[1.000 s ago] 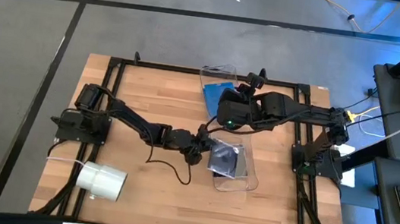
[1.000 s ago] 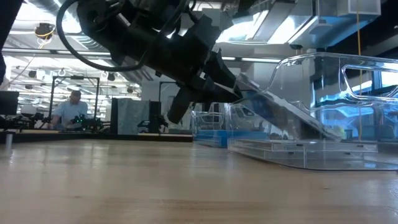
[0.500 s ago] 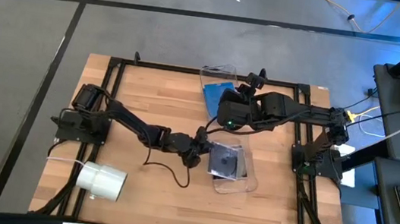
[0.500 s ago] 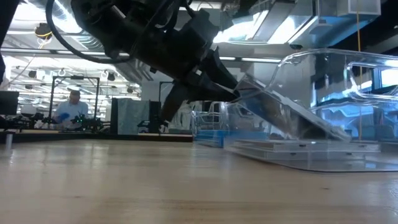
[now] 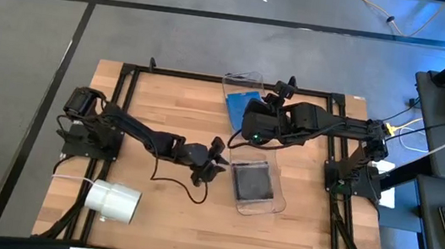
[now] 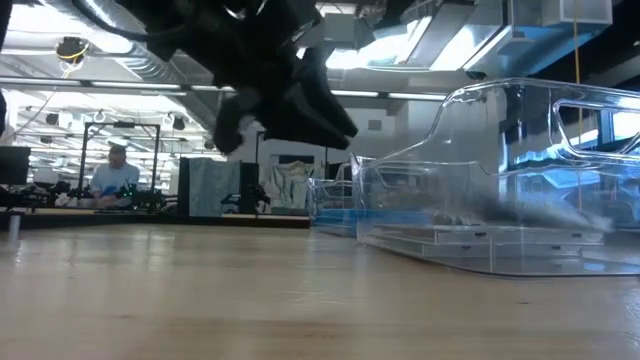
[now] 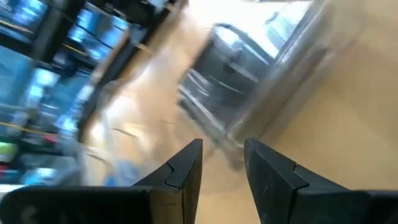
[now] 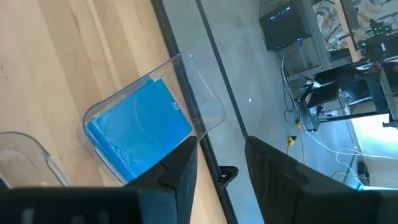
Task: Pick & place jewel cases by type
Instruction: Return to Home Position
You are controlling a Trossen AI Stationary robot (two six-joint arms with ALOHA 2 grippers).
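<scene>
High view puts the black jewel cases [image 5: 251, 182] flat in the nearer bin [image 5: 279, 201] and the blue jewel cases [image 5: 238, 103] in the farther bin [image 5: 243, 79]. Your left claw [image 7: 222, 146] is released beside the nearer bin; your right claw [image 8: 221, 146] hangs parted and empty. Judge the cases light, stiff, slick and brittle: pinch one edge gently.

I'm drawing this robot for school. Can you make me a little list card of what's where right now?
Left gripper: open, empty, beside the near bin
Right gripper: open, empty, above the table by the far bin
Near bin: dark case lying flat inside
Far bin: blue case inside, at the table's far edge
White roll: on its side, near left corner of the table
</scene>
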